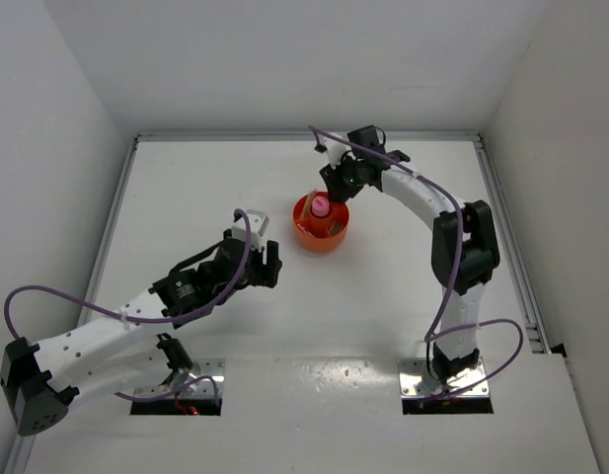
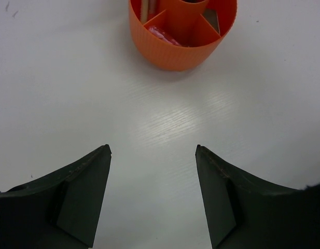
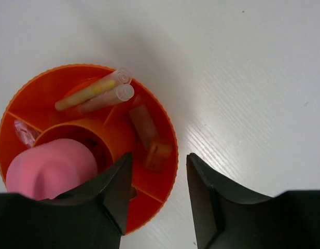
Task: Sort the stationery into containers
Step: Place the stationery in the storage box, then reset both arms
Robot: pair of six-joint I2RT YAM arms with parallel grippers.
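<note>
Now right gripper parted, empty — pink-capped tube upright in the orange organiser's well beside it. Farther off, left gripper gapes empty.

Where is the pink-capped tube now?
In the right wrist view, the pink-capped tube sits in the central well of the orange organiser, lower left, just left of the right gripper.

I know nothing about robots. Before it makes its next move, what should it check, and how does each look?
1. Right end effector empty: ok, jaws apart, nothing between.
2. Left end effector empty: ok, open above bare table.
3. Orange organiser upright: ok.
4. Pink-capped tube seated in the middle well: ok.
5. Stationery left outside: cannot tell, the arms hide some table.
</note>
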